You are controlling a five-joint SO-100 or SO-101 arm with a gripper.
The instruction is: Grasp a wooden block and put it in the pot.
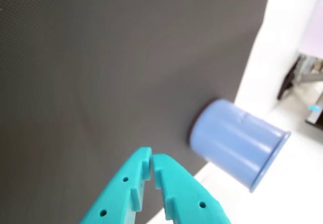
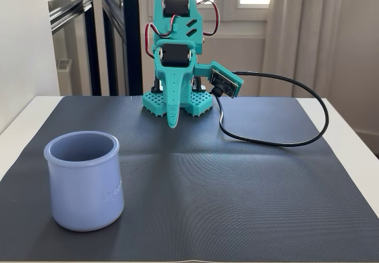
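Observation:
The pot (image 2: 84, 180) is a pale lavender-blue cup standing upright at the front left of the dark mat in the fixed view. It also shows at the right of the wrist view (image 1: 237, 141), near the mat's edge. My teal gripper (image 2: 172, 121) hangs folded at the arm's base at the back of the mat, tip pointing down, far from the pot. In the wrist view the gripper (image 1: 152, 164) has its jaws closed together with nothing between them. The wooden block is not in view in either frame.
A dark textured mat (image 2: 237, 180) covers the white table (image 2: 355, 138). A black cable (image 2: 284, 132) loops from the wrist camera (image 2: 226, 83) across the back right of the mat. Windows and a wall stand behind the arm.

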